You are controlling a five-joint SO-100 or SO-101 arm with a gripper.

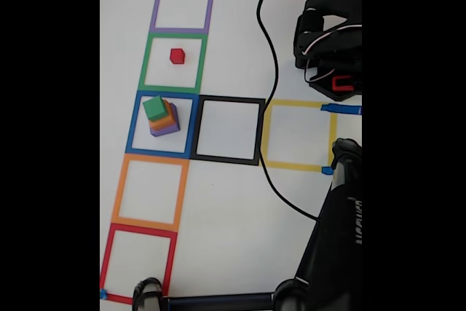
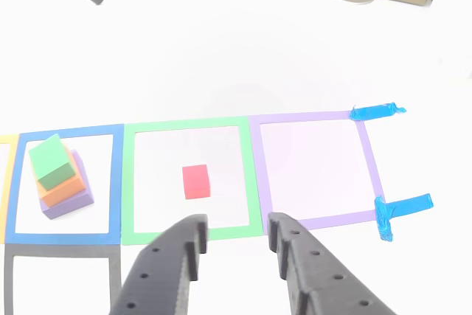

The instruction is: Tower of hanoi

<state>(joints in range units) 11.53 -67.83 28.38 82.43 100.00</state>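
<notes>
Hovering with its fingers spread and empty, the gripper sat nearest in the other view. Straight beyond the left finger lay the red cube, alone inside the green square. Left, in the blue square, green cube topped orange cube and purple cube.

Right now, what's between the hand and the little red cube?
In the other view, the green tape square's near edge crosses between the open hand and the red cube; otherwise just bare white table.
</notes>
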